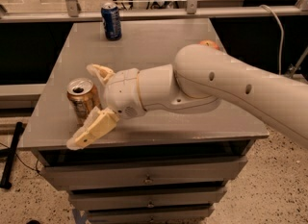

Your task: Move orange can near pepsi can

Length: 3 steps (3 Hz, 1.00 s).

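The orange can (83, 99) stands upright near the front left of the grey table (154, 45), its silver top opened. The pepsi can (111, 21), dark blue, stands upright at the table's far edge, left of centre. My gripper (89, 104) is open around the orange can: one finger (98, 72) lies behind it and the other (91, 130) in front of it near the table's front edge. The arm reaches in from the right.
An apple (208, 43) peeks out behind the arm at the right side of the table. Drawers (144, 180) sit under the tabletop. A rail and glass partition (192, 11) run behind the table.
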Tool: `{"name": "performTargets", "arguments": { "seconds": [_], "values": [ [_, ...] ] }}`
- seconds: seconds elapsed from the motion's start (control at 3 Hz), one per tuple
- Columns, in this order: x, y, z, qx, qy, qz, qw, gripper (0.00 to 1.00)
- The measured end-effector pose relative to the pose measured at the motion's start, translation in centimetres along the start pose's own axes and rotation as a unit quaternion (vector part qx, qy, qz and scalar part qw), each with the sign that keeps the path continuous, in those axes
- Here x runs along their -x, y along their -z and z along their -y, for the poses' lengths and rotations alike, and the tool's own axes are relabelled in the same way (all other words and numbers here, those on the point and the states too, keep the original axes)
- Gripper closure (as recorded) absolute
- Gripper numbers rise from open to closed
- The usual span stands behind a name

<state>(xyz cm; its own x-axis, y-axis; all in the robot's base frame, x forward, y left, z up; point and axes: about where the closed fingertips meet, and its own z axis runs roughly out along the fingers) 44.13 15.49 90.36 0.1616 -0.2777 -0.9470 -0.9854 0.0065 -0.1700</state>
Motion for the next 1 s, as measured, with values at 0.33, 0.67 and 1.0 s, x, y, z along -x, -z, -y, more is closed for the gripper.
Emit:
{"name": "performTargets", "arguments": {
  "seconds": [0.33,0.67,1.0],
  "values": [
    [-0.9,-0.8,0.9,-0.008,-0.011,0.012,0.9998,0.00],
    [-1.7,-1.8,0.9,-0.009,-0.032,0.020,0.9992,0.00],
    [-2.4,-2.6,1.1,-0.013,-0.048,0.026,0.9984,0.18]
  ]
}}
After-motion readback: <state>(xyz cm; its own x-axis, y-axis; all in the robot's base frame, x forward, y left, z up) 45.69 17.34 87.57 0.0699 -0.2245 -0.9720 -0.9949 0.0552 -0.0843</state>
